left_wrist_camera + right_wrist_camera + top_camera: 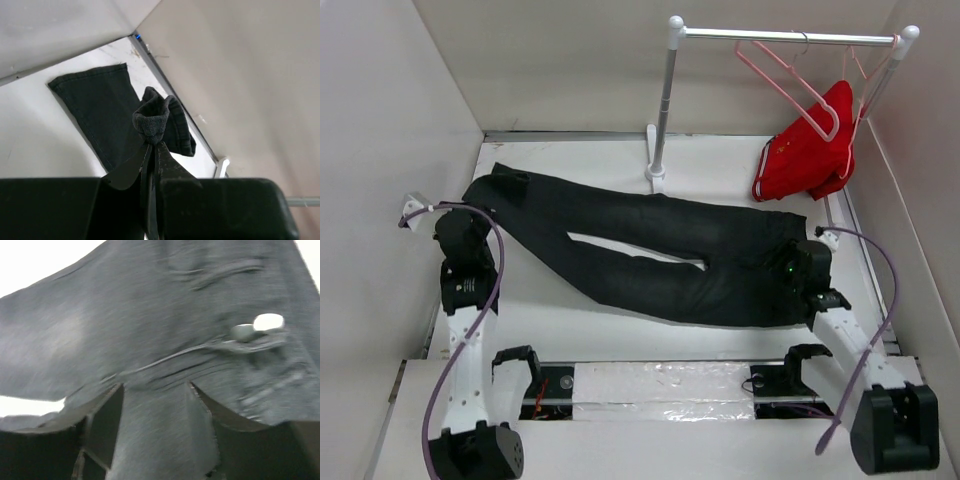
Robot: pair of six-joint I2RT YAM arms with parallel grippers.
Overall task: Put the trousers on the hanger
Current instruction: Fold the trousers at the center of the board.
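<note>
The black trousers lie flat across the table, leg ends at the far left and waist at the right. My left gripper is at the leg ends. In the left wrist view it is shut on a bunched fold of one trouser leg, while the other leg lies flat. My right gripper is over the waist. In the right wrist view it is open, with trouser cloth between its fingers, near the waist button. The empty pale-pink hanger hangs on the rail.
A white rail stand stands at the back middle, its base just beyond the trousers. A red garment hangs on a second pink hanger at the back right. Pale walls close in both sides. A foil strip lies between the arm bases.
</note>
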